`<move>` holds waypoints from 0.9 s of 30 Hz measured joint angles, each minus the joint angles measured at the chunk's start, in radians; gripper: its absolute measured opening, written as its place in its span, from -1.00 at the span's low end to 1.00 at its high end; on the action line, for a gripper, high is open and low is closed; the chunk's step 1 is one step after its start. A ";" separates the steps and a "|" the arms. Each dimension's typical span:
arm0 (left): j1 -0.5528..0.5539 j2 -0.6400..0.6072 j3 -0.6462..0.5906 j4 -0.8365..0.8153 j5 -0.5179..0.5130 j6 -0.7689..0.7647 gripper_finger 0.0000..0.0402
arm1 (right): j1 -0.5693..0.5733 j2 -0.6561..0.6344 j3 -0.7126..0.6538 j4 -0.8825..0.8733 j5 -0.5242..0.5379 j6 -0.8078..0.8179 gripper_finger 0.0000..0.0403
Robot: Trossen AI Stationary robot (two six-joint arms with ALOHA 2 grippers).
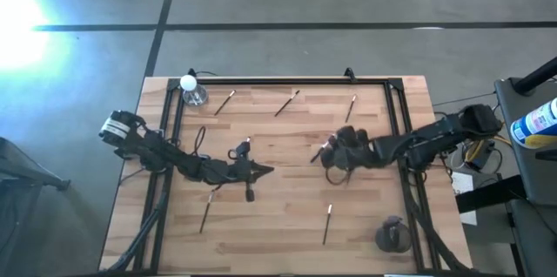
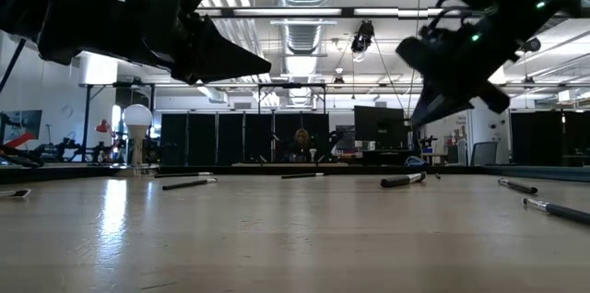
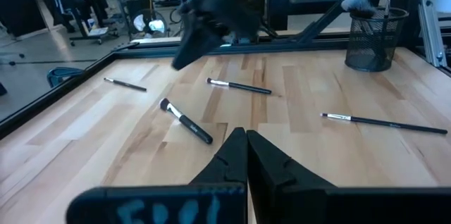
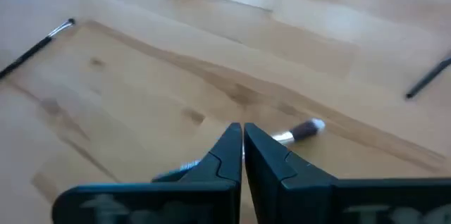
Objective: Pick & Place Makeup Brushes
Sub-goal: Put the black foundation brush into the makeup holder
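Note:
Several makeup brushes lie flat and scattered on the wooden table, among them one (image 1: 224, 101) and another (image 1: 287, 103) near the far edge, and one (image 1: 328, 223) toward the near edge. My right gripper (image 4: 243, 136) hangs shut over the table's middle right, above a pale-tipped brush (image 4: 304, 131) that lies on the wood; in the low view the gripper (image 2: 426, 113) is well clear of the table. My left gripper (image 3: 246, 139) is shut and holds nothing. It hovers at the table's middle (image 1: 268, 170), with a stout dark brush (image 3: 187, 120) lying ahead of it.
A black mesh cup (image 1: 394, 235) stands at the near right corner, and a brush sticks out of the cup (image 3: 375, 37). A clear bottle with a round white cap (image 1: 191, 92) stands at the far left corner. A black frame (image 1: 287, 81) runs along the table's edges.

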 joint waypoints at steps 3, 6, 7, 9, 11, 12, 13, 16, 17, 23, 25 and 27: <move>0.000 0.000 0.000 -0.015 0.000 0.000 -1.00 | -0.074 0.026 -0.002 0.007 -0.054 -0.005 -0.81; 0.000 0.000 0.000 -0.020 0.000 -0.003 -1.00 | -0.121 0.045 -0.002 0.007 -0.069 0.023 -0.67; 0.001 0.000 0.000 -0.020 0.000 -0.008 -1.00 | -0.133 0.052 -0.002 0.007 -0.075 0.038 -0.62; 0.001 0.000 0.000 -0.022 0.000 -0.020 -1.00 | -0.158 0.069 -0.003 0.007 -0.116 0.075 -0.53; 0.001 0.000 0.000 -0.025 0.000 -0.029 -1.00 | -0.180 0.088 -0.003 0.007 -0.156 0.096 -0.46; 0.001 0.000 0.000 -0.028 0.000 -0.031 -1.00 | -0.189 0.100 -0.003 0.010 -0.166 0.104 -0.43; 0.001 0.000 0.000 -0.029 0.000 -0.031 -1.00 | -0.197 0.111 -0.003 0.015 -0.170 0.113 -0.40; 0.001 0.000 0.000 -0.030 0.000 -0.032 -1.00 | -0.219 0.138 -0.003 0.041 -0.195 0.134 -0.35; 0.001 0.000 0.000 -0.032 0.000 -0.035 -1.00 | -0.224 0.148 -0.002 0.039 -0.211 0.135 -0.34; 0.002 0.000 0.000 -0.038 0.000 -0.038 -1.00 | -0.257 0.219 0.009 0.055 -0.263 0.158 -0.33; 0.002 0.000 0.000 -0.038 0.000 -0.039 -1.00 | -0.263 0.241 0.019 0.066 -0.267 0.138 -0.33; 0.002 0.000 0.000 -0.039 0.000 -0.042 -1.00 | -0.270 0.262 0.033 0.076 -0.263 0.102 -0.33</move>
